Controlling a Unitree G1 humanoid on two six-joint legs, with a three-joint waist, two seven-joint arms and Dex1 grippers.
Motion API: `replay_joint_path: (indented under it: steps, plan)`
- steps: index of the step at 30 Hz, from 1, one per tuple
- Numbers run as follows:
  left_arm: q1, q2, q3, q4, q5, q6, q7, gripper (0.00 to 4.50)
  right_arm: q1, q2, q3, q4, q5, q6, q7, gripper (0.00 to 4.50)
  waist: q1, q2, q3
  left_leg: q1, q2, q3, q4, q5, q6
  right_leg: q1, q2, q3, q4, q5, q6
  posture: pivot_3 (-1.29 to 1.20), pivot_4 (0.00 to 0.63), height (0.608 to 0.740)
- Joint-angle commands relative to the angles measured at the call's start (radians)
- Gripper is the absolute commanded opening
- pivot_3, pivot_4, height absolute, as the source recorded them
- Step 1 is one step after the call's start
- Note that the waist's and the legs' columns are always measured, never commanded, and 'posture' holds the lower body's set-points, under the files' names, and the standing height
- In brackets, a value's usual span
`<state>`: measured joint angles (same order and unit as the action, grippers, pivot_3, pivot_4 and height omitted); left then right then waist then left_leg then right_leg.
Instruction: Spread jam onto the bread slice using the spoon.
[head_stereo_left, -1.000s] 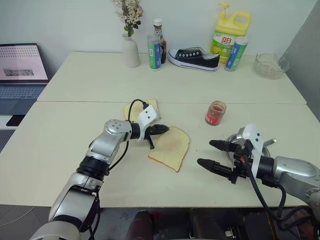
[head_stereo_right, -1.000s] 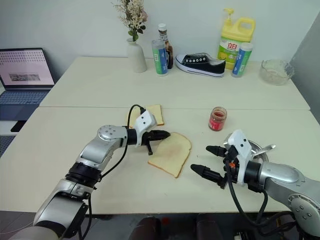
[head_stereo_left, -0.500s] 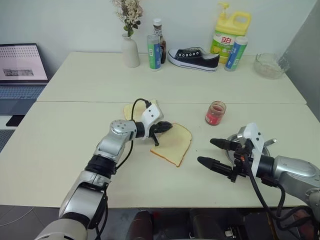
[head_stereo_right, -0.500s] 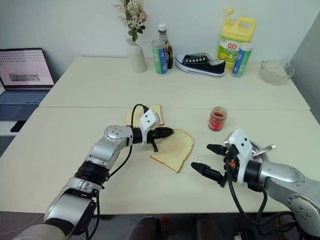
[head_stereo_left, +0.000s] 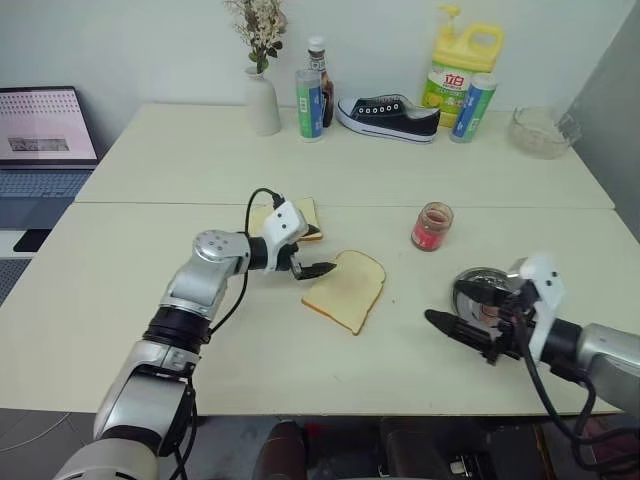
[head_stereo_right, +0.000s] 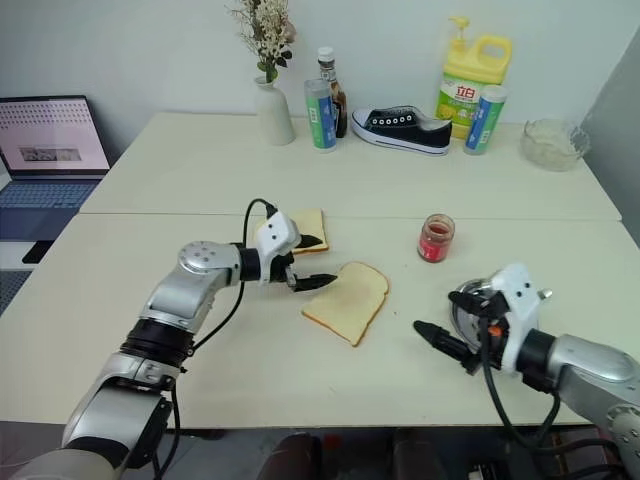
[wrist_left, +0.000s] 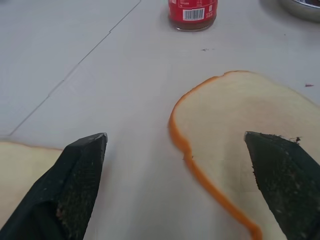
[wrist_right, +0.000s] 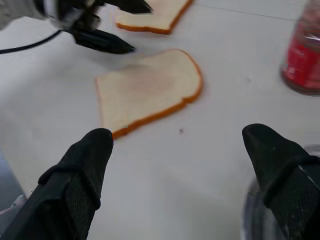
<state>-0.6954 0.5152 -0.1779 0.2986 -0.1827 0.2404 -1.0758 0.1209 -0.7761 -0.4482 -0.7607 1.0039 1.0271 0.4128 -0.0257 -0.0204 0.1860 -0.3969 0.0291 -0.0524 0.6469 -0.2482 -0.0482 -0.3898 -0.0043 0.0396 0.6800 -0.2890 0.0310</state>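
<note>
Pale-yellow square bread slice (head_stereo_left: 346, 290) lies flat mid-bench (head_stereo_left: 150, 300).
Your left pincer (head_stereo_left: 315, 252) and right pincer (head_stereo_left: 462, 306) both gape, empty.

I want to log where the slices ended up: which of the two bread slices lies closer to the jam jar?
The larger slice in front of the jar; the other slice lies farther off, behind the left hand.

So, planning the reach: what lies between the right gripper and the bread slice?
Bare tabletop, seen in the right eye view between the right gripper and the bread slice.
</note>
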Motion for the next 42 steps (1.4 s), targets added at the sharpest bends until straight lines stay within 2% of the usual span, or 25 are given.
replay_joint_path:
  steps: [1, 6, 10, 16, 22, 26, 42]
  plan:
    - [-0.009, 0.014, 0.017, -0.195, -0.119, 0.095, -0.099, 4.44, 0.057, 0.008, -0.155, 0.032, 0.021, -0.034, -0.001, 4.5, 0.001, 0.0, 0.0, 0.0, 0.0, 0.0, 0.0, 0.0, 0.0, 0.0, 0.0, 0.0, 0.0, 0.0, 0.0, 0.0, 0.15, 0.74]
    - [-0.015, 0.029, -0.04, -0.344, -0.19, 0.177, -0.223, 4.44, 0.157, 0.112, -0.342, 0.15, 0.09, -0.055, -0.05, 4.5, 0.001, 0.0, 0.0, 0.001, 0.0, 0.001, 0.0, 0.0, 0.0, 0.001, 0.0, 0.001, 0.0, 0.0, 0.0, 0.0, 0.15, 0.74]
    - [-0.035, 0.006, -0.072, -0.364, -0.199, 0.187, -0.249, 4.44, 0.173, 0.16, -0.381, 0.232, 0.129, -0.066, -0.083, 4.5, -0.006, 0.001, -0.001, 0.003, 0.0, 0.002, -0.001, 0.0, 0.0, 0.001, 0.001, 0.002, 0.001, -0.001, 0.001, 0.0, 0.15, 0.74]
    - [-0.048, -0.048, -0.108, -0.343, -0.173, 0.154, -0.252, 4.44, 0.037, 0.186, -0.365, 0.52, 0.159, -0.066, -0.111, 4.5, -0.008, 0.002, -0.001, 0.005, 0.0, 0.005, 0.0, 0.0, 0.001, 0.002, 0.001, 0.005, 0.001, -0.002, 0.003, 0.0, 0.15, 0.74]
    - [-0.017, -0.038, -0.104, -0.389, -0.182, 0.181, -0.231, 4.44, -0.109, 0.157, -0.324, 0.784, 0.146, -0.052, -0.044, 4.5, -0.008, 0.003, -0.001, 0.005, 0.001, 0.005, -0.001, 0.001, 0.001, 0.001, 0.002, 0.005, 0.001, 0.0, 0.001, 0.0, 0.15, 0.74]
    - [0.004, -0.023, -0.097, -0.423, -0.186, 0.206, -0.212, 4.44, -0.177, 0.125, -0.254, 0.923, 0.057, -0.084, 0.024, 4.5, -0.006, 0.003, -0.001, 0.004, 0.0, 0.005, -0.001, 0.001, 0.001, 0.001, 0.001, 0.005, 0.001, 0.0, 0.0, 0.0, 0.15, 0.74]
    - [0.024, 0.006, -0.089, -0.479, -0.197, 0.253, -0.173, 4.44, -0.324, 0.132, -0.175, 1.078, -0.048, -0.101, 0.153, 4.5, -0.019, 0.003, -0.001, 0.006, 0.001, 0.006, 0.0, 0.001, 0.001, 0.002, 0.002, 0.006, 0.001, 0.0, 0.001, 0.0, 0.15, 0.74]
